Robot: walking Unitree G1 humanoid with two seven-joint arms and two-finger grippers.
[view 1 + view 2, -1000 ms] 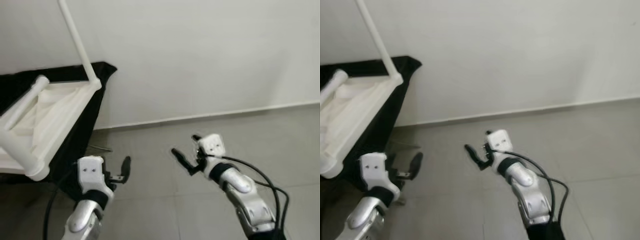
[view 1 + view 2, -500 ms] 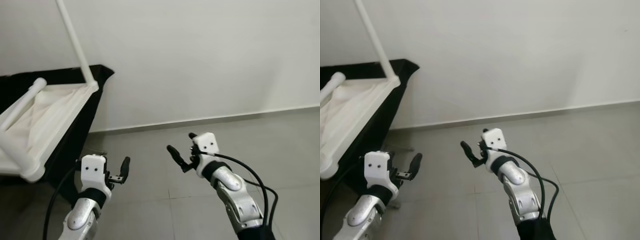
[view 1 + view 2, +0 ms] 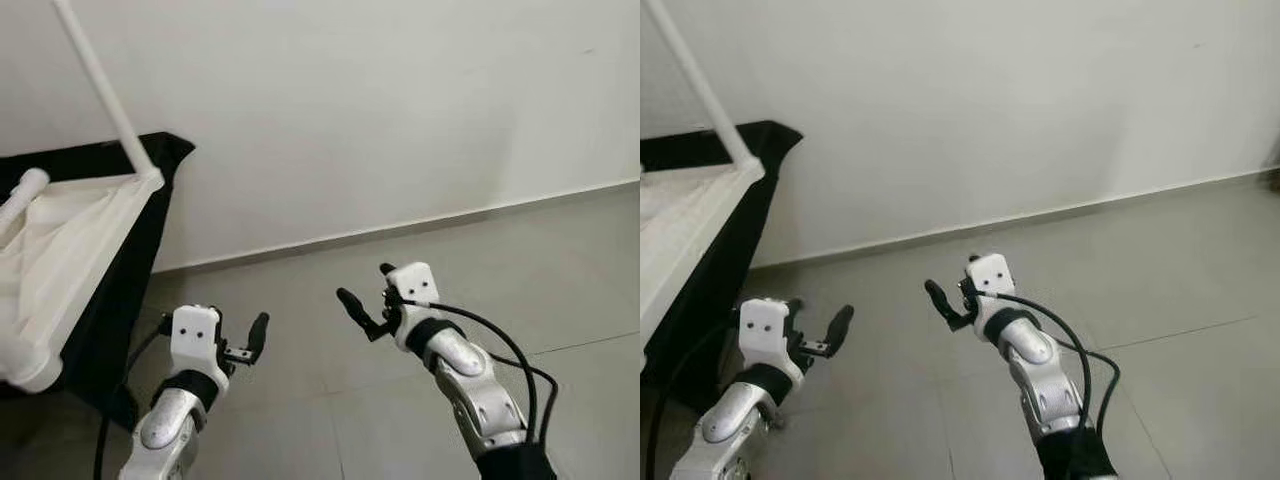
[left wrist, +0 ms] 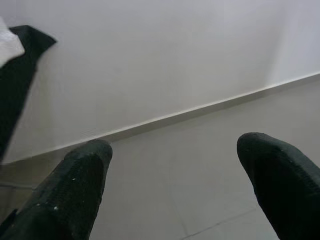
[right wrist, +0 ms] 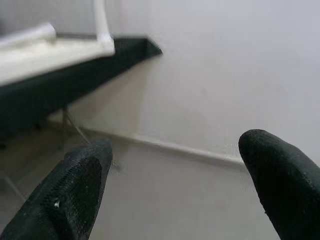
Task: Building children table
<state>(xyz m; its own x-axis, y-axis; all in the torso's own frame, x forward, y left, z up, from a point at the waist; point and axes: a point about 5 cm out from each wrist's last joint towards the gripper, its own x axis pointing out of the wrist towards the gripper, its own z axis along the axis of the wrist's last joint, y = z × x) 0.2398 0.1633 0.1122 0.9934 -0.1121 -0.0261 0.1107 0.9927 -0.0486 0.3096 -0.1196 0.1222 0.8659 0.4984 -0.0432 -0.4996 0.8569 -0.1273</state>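
The two eye views look from the head, forward and down, at the floor (image 3: 300,300) and the wall (image 3: 350,100). Each wrist view looks along its own fingers, close to them, at this same wall and floor.

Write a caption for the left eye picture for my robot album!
Both open grippers, left gripper and right gripper, raised over grey floor, white upturned table on black cloth at left.

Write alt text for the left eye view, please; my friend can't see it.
Two silver robot arms reach over a grey floor, left gripper and right gripper both open and empty. At left, an upturned white children's table lies on a black-draped surface.
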